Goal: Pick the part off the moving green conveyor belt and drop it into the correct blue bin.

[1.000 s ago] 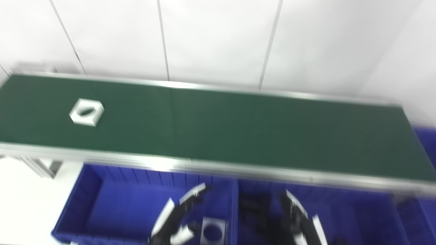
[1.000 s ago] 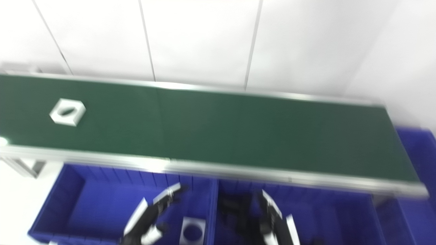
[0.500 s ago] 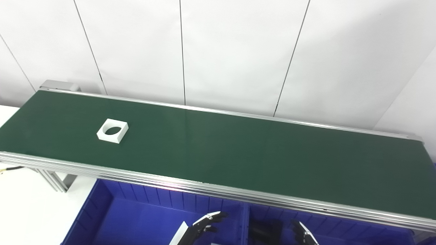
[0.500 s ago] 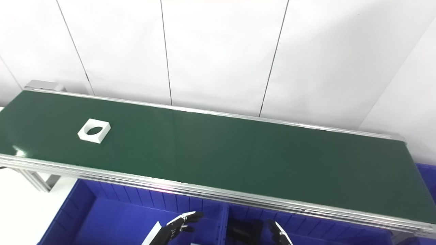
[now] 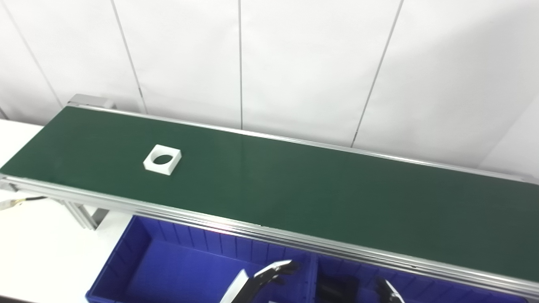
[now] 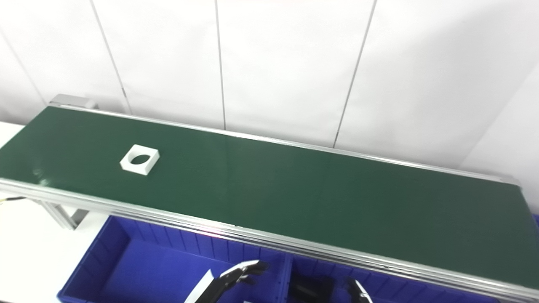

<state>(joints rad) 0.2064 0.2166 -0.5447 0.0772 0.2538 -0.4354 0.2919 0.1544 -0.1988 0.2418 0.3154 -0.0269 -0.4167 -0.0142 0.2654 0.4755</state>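
1. While the white square part (image 5: 162, 159) with its round hole lies flat on the green conveyor belt (image 5: 294, 189) toward the belt's left end, the left eye view shows both hands low at the bottom edge, over the blue bins. The left hand (image 5: 269, 275) hangs above the left blue bin (image 5: 168, 261); its white back shows, and its dark fingers, stretched out and holding nothing. Only a sliver of the right hand (image 5: 389, 291) is in frame, so I cannot tell whether it is spread or closed. The part lies up and well to the left of both hands, across the belt's near rail (image 5: 236, 227), and the left hand is plainly the nearer. Being square, the part has no long axis to line up with.

2. Seen from the right eye view, the relation is the same: the part (image 6: 140, 159) sits well apart from the left hand (image 6: 240, 273), up and to the left of it. A white worktop (image 6: 25, 252) shows left of the bin. My judgement is that the grasp falls to the left hand, timed to the belt's travel.
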